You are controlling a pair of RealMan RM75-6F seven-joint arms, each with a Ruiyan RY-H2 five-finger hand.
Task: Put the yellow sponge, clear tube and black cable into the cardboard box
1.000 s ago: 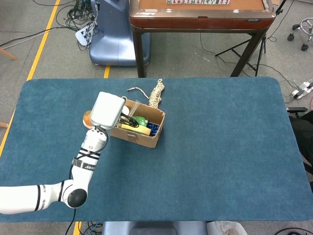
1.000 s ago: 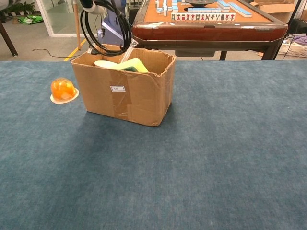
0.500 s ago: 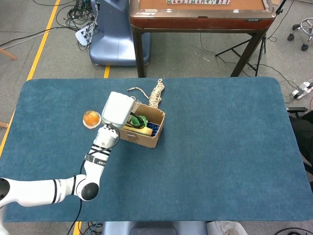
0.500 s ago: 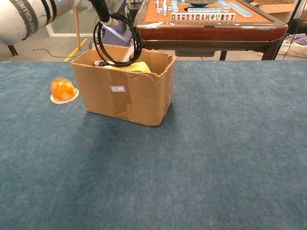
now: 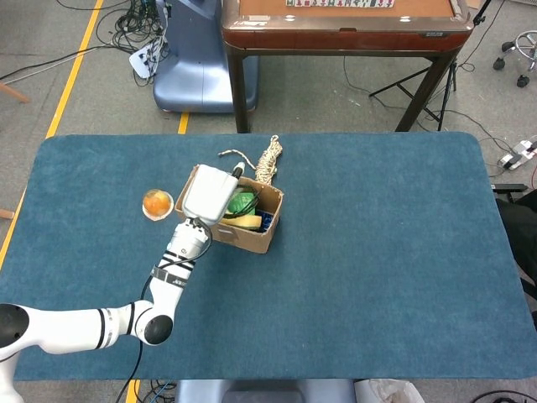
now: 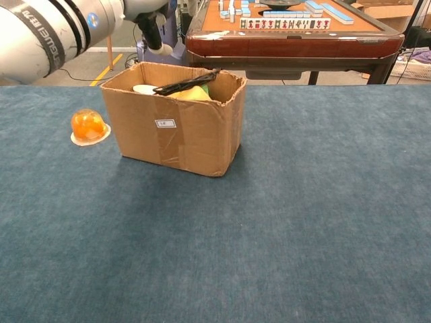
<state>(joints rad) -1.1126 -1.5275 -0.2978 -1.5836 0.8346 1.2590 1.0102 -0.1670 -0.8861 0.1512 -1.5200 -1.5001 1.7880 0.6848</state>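
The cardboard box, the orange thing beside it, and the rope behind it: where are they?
cardboard box point(image 6: 176, 138), chest view, on its front wall.
orange thing point(image 6: 88, 125), chest view, on its domed top.
rope point(image 5: 269, 161), head view, on the coiled bundle.

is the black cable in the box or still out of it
In the cardboard box. The black cable lies across its contents at rim level in the chest view, above the yellow sponge. The left hand is above the box.
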